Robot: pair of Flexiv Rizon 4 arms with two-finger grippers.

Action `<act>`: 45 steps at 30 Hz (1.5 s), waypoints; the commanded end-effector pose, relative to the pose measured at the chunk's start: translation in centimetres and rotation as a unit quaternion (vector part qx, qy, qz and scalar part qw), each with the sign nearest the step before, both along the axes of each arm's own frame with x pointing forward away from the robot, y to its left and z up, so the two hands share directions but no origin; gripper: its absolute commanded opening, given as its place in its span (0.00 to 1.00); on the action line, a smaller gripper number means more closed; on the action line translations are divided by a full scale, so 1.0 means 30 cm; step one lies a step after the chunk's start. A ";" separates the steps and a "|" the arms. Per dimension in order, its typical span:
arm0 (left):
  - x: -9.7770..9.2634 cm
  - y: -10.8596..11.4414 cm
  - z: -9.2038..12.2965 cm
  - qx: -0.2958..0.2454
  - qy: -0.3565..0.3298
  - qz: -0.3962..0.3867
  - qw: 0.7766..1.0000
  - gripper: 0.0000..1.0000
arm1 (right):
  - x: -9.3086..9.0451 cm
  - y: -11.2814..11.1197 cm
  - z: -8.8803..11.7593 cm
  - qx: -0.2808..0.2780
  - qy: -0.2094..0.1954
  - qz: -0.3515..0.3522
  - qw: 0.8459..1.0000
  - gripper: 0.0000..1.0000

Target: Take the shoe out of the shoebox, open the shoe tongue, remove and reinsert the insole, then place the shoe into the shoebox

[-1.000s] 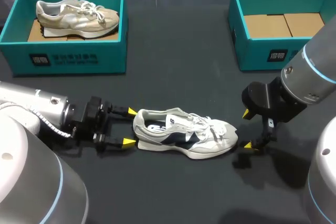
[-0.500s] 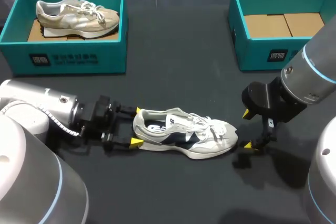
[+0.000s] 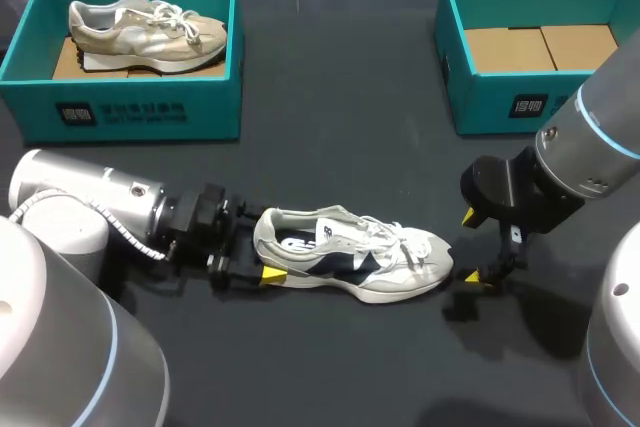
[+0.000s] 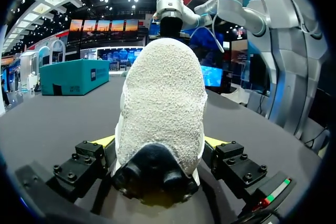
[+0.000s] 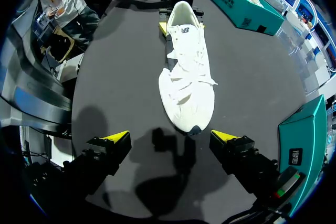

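Left arm is pushing in toward the shoe: over the last second the left gripper is closing the gap to the heel, and its fingers are now straddling it. From the left wrist view the heel is sitting between the yellow tips, one on each side. The fingers are spread wide with no squeeze visible, so I am logging the hand as released, not yet grasping. Right arm is not shifting across the frames. The right gripper is hovering just off the toe, fingers apart and holding nothing.

Shoe location: it is lying on its sole on the table, between the two grippers, out of any box, toe pointing toward the right arm.

Reading for the task: the shoe is already out. The left hand looks to be setting up a heel hold to steady the shoe while the tongue is opened. Tongue and insole steps are looking not yet done.

Containers: the left shoebox is holding a beige shoe on its cardboard floor. The right shoebox is showing only its cardboard floor and is probably where this shoe goes back.
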State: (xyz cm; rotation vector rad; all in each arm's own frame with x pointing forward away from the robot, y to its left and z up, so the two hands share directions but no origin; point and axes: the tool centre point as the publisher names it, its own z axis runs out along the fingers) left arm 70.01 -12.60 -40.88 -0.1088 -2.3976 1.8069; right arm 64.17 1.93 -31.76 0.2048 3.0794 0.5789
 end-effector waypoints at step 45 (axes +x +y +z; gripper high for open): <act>-0.032 -0.067 -0.015 -0.007 0.003 0.027 1.000 0.00 | -0.006 -0.001 -0.001 -0.001 -0.002 -0.001 1.000 1.00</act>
